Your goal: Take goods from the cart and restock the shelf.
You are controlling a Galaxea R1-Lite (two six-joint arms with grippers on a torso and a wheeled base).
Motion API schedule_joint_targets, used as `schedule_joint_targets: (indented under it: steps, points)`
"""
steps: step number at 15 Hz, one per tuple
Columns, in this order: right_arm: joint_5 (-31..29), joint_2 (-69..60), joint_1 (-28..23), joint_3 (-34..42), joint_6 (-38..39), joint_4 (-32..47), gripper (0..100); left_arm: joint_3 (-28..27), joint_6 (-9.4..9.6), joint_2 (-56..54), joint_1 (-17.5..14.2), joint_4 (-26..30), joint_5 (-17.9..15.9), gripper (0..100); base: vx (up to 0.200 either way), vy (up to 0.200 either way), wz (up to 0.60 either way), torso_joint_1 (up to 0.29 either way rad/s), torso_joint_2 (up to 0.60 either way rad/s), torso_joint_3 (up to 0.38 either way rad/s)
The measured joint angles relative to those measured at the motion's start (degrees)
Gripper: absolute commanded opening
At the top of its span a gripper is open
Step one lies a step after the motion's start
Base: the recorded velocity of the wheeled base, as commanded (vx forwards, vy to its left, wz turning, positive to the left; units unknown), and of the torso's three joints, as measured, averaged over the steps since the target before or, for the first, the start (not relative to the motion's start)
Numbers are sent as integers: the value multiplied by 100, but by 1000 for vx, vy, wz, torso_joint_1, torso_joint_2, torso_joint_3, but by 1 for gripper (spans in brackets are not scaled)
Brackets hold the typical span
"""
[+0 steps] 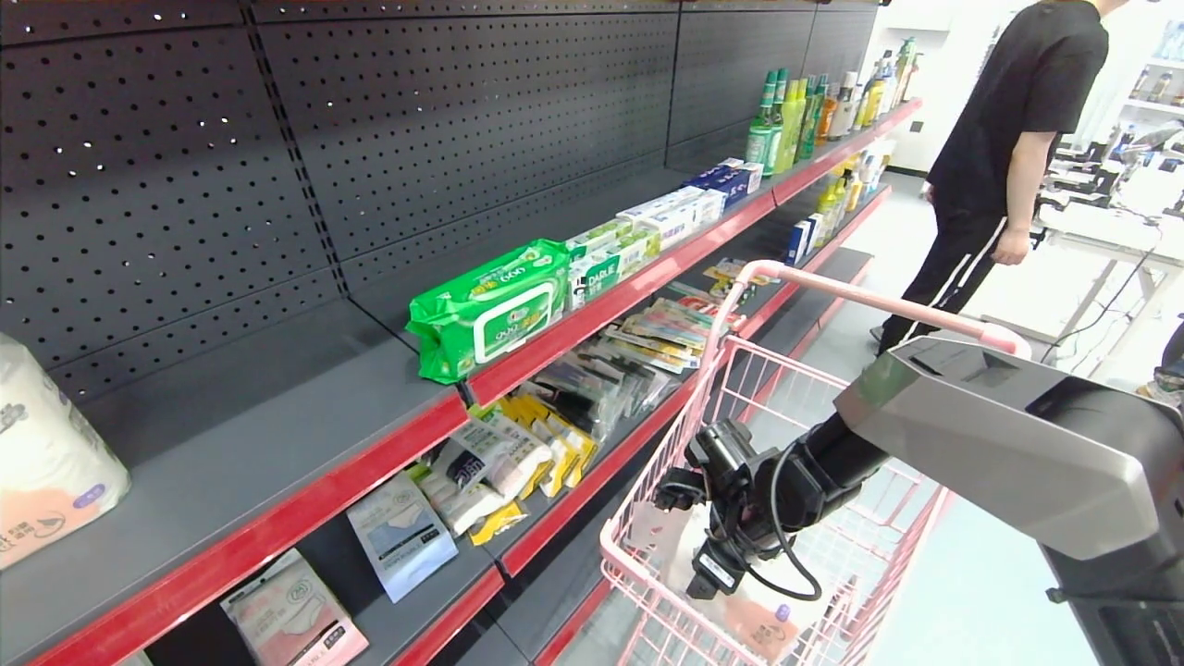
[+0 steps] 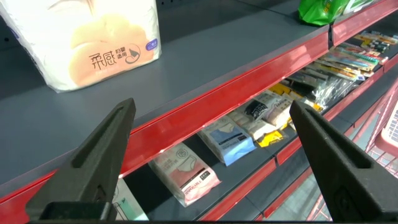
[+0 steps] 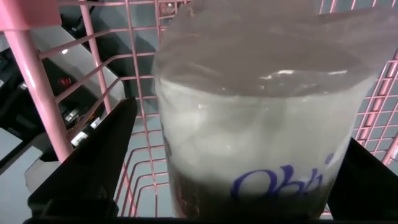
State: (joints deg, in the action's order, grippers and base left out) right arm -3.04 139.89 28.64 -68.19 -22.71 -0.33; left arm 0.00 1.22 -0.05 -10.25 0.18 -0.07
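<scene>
A white tissue pack [image 1: 46, 462] is sitting on the grey top board of the shelf [image 1: 277, 444], well to the left of the pink cart [image 1: 647, 555]. The left hand [image 2: 211, 109] is hanging just in front of that board, on the side away from the cart. Its 2 fingers are spread wide and nothing is lying between them.

Closer to the cart, a green wipes pack [image 1: 490, 310] is leaning over the shelf's red front edge. Beyond it, a row of toothpaste boxes [image 1: 647, 231] and some green bottles [image 1: 777, 120] are running along the same board, past the cart's far end. On the lower board, 1 pink packet [image 1: 291, 620], a pale blue mask packet [image 1: 402, 532] and yellow packets [image 1: 555, 444] are crowding the space left of the cart's near corner.

The right hand [image 1: 689, 546] is reaching down inside the cart. Its 2 fingers are standing wide on either side of a white pack in clear wrap [image 3: 249, 155], which is lying on the cart's wire floor. Pink wire is showing between 1 finger [image 3: 93, 162] and the wrap, so that finger is not touching it.
</scene>
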Motion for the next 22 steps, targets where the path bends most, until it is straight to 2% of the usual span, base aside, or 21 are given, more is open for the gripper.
schedule_joint_targets:
  steps: [4,7,8,16,22]
  points:
    - [4,49,11,56,-20,-22,100,0,0,0,0,0,0,100,0,0,0,0,0,0]
    - [-38,116,7,179,-68,-607,100,0,0,0,0,0,-2,100,0,0,0,0,0,0]
    - [-68,145,11,238,-61,-733,0,0,-5,0,0,0,-4,100,0,0,0,0,0,0]
    - [-117,113,35,347,5,-761,0,0,0,0,0,0,-2,100,0,0,0,0,0,0]
    - [-366,-1481,-308,922,148,-605,0,0,-2,0,0,0,-2,100,0,0,0,0,0,0]
